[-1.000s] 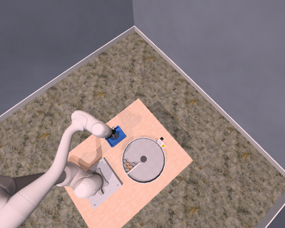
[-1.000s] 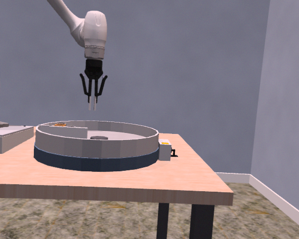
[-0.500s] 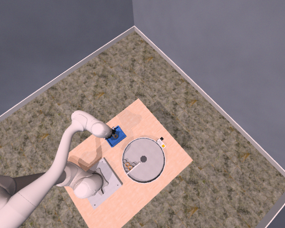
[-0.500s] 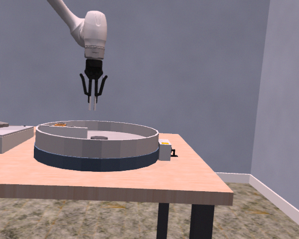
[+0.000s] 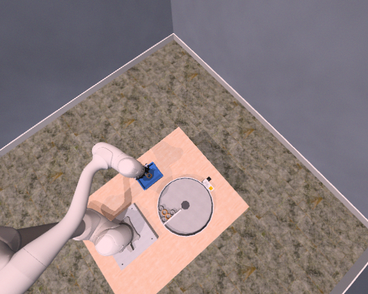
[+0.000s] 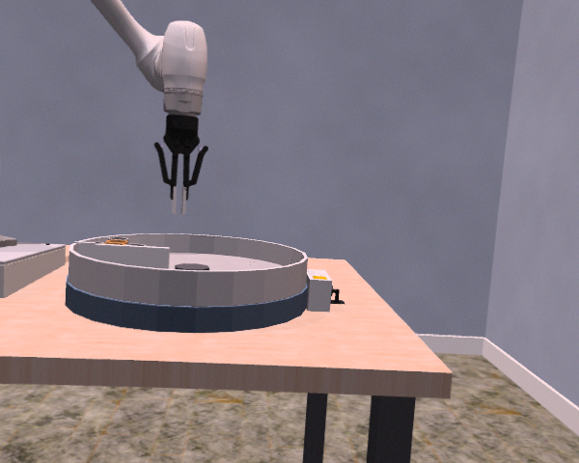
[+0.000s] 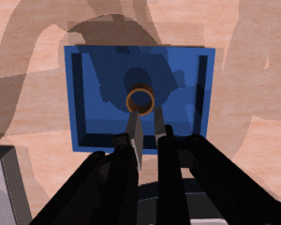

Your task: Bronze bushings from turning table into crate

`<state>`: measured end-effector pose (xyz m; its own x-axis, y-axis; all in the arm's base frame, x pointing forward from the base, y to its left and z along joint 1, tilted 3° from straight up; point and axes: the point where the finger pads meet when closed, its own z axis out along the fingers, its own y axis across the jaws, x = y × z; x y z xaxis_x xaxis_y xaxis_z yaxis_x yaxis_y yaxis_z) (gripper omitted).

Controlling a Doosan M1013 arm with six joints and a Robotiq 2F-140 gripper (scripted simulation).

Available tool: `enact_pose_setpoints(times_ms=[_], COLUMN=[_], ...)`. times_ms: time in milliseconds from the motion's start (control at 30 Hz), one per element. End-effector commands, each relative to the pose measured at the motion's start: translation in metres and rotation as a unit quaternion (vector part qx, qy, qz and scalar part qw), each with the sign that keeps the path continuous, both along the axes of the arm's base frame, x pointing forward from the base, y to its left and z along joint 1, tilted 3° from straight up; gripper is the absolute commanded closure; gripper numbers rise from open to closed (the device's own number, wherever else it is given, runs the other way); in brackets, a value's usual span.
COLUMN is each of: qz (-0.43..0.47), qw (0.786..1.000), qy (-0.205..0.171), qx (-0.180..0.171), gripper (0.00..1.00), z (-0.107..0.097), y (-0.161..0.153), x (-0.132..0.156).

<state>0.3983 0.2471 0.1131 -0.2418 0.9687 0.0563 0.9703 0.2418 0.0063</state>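
The blue crate [image 5: 149, 175] sits on the wooden table, left of the turning table [image 5: 185, 206]. A bronze bushing [image 7: 140, 100] lies on the crate floor [image 7: 140, 97]; it also shows in the overhead view [image 5: 148, 174]. My gripper [image 6: 179, 204] hangs high above the crate, pointing straight down, fingers nearly together with nothing between them. In the wrist view its fingertips frame the bushing far below. A cluster of bushings [image 5: 166, 212] rests against the divider on the turning table; some are bronze [image 6: 116, 241]. The crate is hidden behind the turning table in the side view.
A grey base plate [image 5: 134, 235] carries the arm at the table's front left. A small white control box [image 5: 208, 184] sits at the turning table's rim. The turning table has a raised wall [image 6: 184, 284] and a centre hub [image 5: 185, 204].
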Motion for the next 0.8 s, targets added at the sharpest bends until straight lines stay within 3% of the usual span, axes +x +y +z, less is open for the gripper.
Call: enact_pose_setpoints(times_ms=[0,33,200,700,767], qz=[0.0,0.0,0.0,0.0,0.0], qw=[1.0,1.0,1.0,1.0,1.0], qy=[0.0,0.0,0.0,0.0,0.0], qx=[0.0,0.0,0.0,0.0,0.0], gripper=[0.9,0.72,0.72,0.72,0.72], z=[0.0,0.0,0.0,-0.01,-0.01], y=[0.0,0.0,-0.012,-0.177,-0.177], x=[0.0,0.0,-0.002,-0.037,-0.037])
